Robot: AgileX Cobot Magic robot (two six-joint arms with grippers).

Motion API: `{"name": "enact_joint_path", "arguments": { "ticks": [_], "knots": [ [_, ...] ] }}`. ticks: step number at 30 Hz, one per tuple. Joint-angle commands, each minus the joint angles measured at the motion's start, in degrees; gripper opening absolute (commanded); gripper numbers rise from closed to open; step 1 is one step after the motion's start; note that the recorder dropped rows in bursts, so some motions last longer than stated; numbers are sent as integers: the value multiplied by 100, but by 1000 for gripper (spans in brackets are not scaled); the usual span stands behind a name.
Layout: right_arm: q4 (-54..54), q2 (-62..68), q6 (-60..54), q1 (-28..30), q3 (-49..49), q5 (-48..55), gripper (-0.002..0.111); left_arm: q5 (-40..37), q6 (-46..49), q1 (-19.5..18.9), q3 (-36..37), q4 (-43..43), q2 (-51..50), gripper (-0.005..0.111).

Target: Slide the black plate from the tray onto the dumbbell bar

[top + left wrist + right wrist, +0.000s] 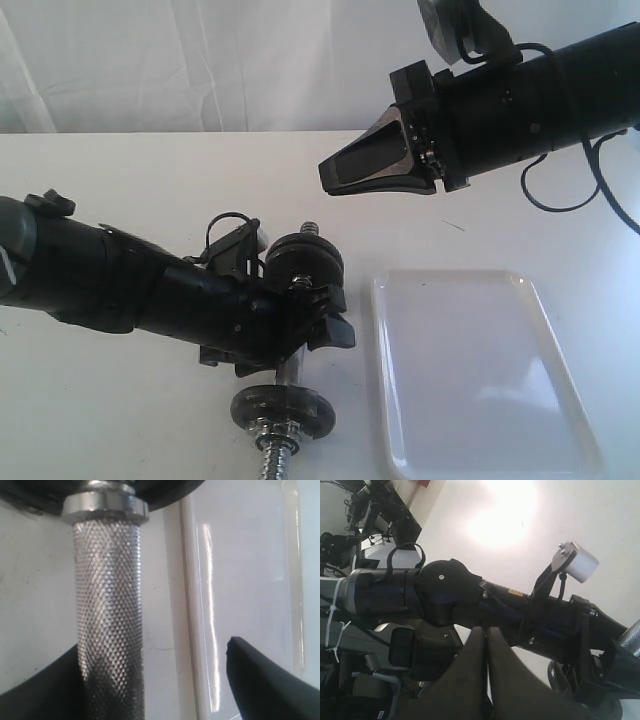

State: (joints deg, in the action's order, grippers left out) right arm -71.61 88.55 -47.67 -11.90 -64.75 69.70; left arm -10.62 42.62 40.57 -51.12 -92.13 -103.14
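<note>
dumbbell bar (277, 456) middle hidden behind left end effector (300, 325), threaded end cropped below

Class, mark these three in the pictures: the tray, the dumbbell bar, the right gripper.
tray (470, 370): exterior view, bare floor.
dumbbell bar (107, 610): left wrist view, knurled shaft.
right gripper (332, 172): exterior view, closed fingertips.

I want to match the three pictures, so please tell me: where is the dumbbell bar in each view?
Exterior view: bar at lower centre-left, running to the bottom edge, its middle hidden by the left gripper.
Left wrist view: bar fills the picture's left-centre, knurled, top to bottom.
Right wrist view: only a knurled sliver, probably the bar, at the picture's right edge.
Shared landmark: the open left gripper astride the bar.
</note>
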Motion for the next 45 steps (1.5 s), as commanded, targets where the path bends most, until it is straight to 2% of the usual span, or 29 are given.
{"name": "enact_joint_path", "arguments": {
  "ticks": [1,10,21,28,33,35,36,40,41,45],
  "knots": [
    [-11,-50,-7,-2,22,26,1,-185,108,-134,-32,8,45,74],
    [-11,-50,18,-2,22,26,1,-1126,81,-676,-32,573,45,74],
    [-11,-50,18,-2,22,26,1,-1187,-63,-966,-32,1095,55,74],
    [-11,-50,18,-2,22,26,1,-1708,-246,-1742,-32,1607,345,74],
    [-11,-50,18,-2,22,26,1,-2096,-673,-2332,-32,2406,841,73],
    [-11,-50,18,-2,22,26,1,-2087,-1005,-2491,-32,2856,1134,65],
    [-11,-50,18,-2,22,26,1,-2007,-1322,-2562,-32,3207,1326,57],
    [-11,-50,18,-2,22,26,1,-1519,-2799,-2659,9,5060,2329,6],
    [-22,-50,17,-2,22,26,1,-1413,-3018,-2659,47,5389,2602,1],
    [4,-126,-10,-2,22,26,1,-1249,-4029,-2659,362,6579,4192,0]
  ]
}}
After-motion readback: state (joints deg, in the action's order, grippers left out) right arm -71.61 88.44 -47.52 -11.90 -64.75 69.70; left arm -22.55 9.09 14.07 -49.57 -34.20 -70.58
